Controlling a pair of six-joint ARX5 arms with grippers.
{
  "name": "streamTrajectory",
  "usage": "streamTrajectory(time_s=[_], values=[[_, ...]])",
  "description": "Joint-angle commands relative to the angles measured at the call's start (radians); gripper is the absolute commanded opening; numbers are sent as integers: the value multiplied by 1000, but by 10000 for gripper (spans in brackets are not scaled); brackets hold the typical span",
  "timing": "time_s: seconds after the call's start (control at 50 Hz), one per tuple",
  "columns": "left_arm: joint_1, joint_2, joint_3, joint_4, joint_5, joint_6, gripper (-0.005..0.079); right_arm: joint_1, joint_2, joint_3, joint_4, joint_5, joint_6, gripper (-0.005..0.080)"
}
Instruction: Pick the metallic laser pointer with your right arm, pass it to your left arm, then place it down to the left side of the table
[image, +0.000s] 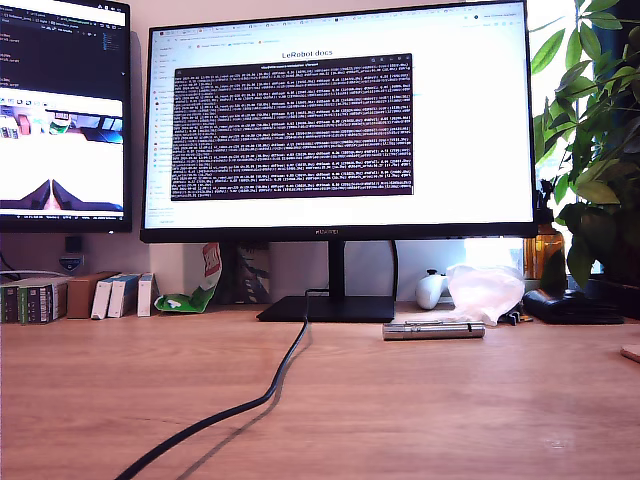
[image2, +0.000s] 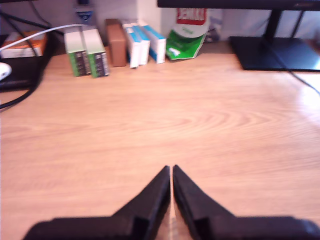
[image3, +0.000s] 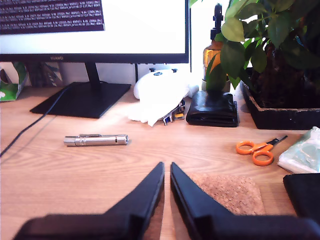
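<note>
- Exterior view: the metallic laser pointer (image: 433, 330) lies flat on the table (image: 420, 420), just in front of the monitor stand (image: 328, 308) and towards this view's right, beside a crumpled white plastic bag (image: 485, 290). A long black cable (image: 262, 395) trails across the wood. No arm shows here, so the pick has not begun.
- First wrist view: the first gripper (image2: 171, 170) hovers over bare wood, its fingers pressed together with nothing between them. Small boxes (image2: 90, 52) line the back edge. The pointer is out of sight.
- Second wrist view: the second gripper (image3: 167, 167) is clenched on nothing, its tips nearly touching. The pointer (image3: 96, 140) lies near, ahead and off to one side, apart from the orange scissors (image3: 256, 151) and cork coaster (image3: 227, 192).
- Judgement: the opening step is yet to start. The next move calls for the second gripper to spread its fingers, swing over the pointer's middle, and descend across its length.
</note>
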Motion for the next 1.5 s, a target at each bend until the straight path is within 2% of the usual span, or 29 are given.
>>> streamTrajectory(time_s=[0.0, 0.12, 0.26, 0.54, 0.66, 0.8, 0.98, 1.16, 1.28, 1.4, 1.48], values=[[0, -7, -26, 29, 17, -50, -18, 4, -6, -18, 14, -15, 84, -11], [0, -7, -26, 98, 55, -159, -18, 4, -6, -18, 61, -77, 269, -11], [0, -7, -26, 140, 64, -217, -18, 4, -6, -18, 114, -115, 367, -11], [0, -7, -26, 189, 66, -267, -18, 4, -6, -18, 159, -137, 394, -11], [0, -7, -25, 250, 101, -293, -19, 4, -6, -3, 169, -189, 394, -11], [-2, -7, -8, 348, 158, -352, -19, 4, -4, 51, 122, -212, 392, -11], [-2, 32, 63, 348, 195, -346, -19, 4, 44, 148, 26, -215, 331, -11], [-2, 140, 146, 346, 237, -214, -19, 4, 190, 296, -97, -223, 175, -11], [-2, 264, 198, 347, 306, -142, -19, 5, 336, 399, -159, -244, 55, -11], [-2, 385, 261, 345, 375, 11, -19, 5, 500, 511, -214, -270, -69, -11], [-2, 452, 306, 336, 388, 80, -19, 5, 609, 578, -241, -291, -156, -11]])
